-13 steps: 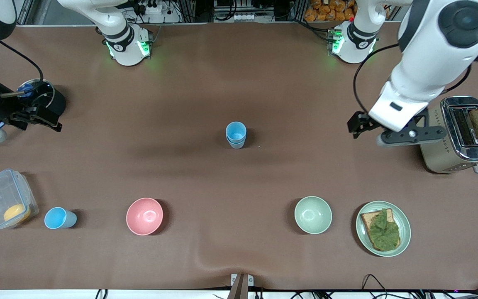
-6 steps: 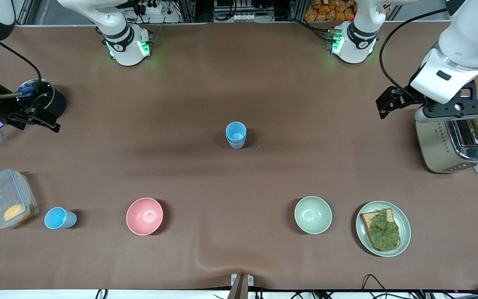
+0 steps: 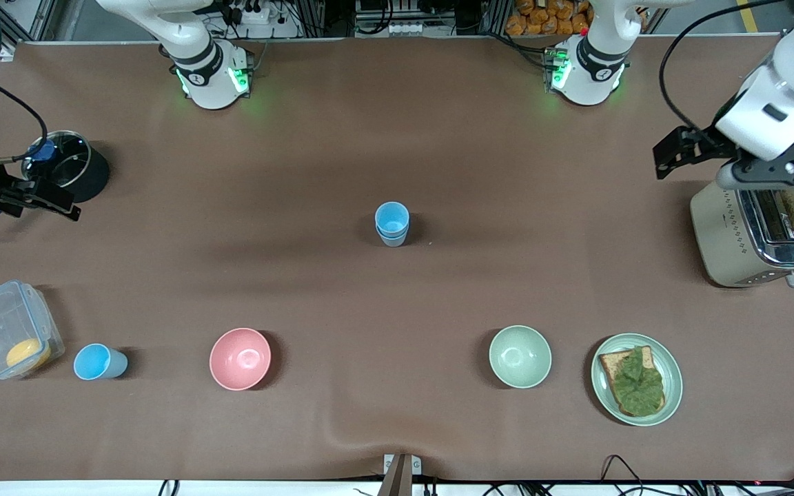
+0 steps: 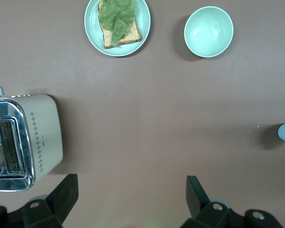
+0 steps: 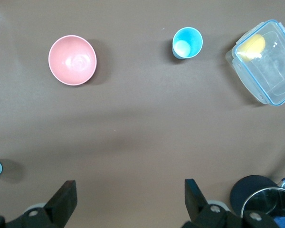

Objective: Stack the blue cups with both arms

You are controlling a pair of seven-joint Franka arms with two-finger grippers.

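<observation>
At mid-table, two nested light-blue plastic tumblers (image 3: 391, 223) stand upright, mouths up. A third blue tumbler (image 3: 98, 362) stands between the clear lidded container (image 3: 9, 329) and the pink bowl (image 3: 240, 358). The left gripper (image 4: 130, 199), fingers apart, hangs by the toaster (image 3: 755, 231). The right gripper (image 5: 128, 199), also spread, hangs beside the black pot (image 3: 66, 165); its view cuts the stack to a sliver.

Pretty even overhead light, soft shadows beside the stacked cups (image 3: 391, 223), all sharp, no real glare.
</observation>
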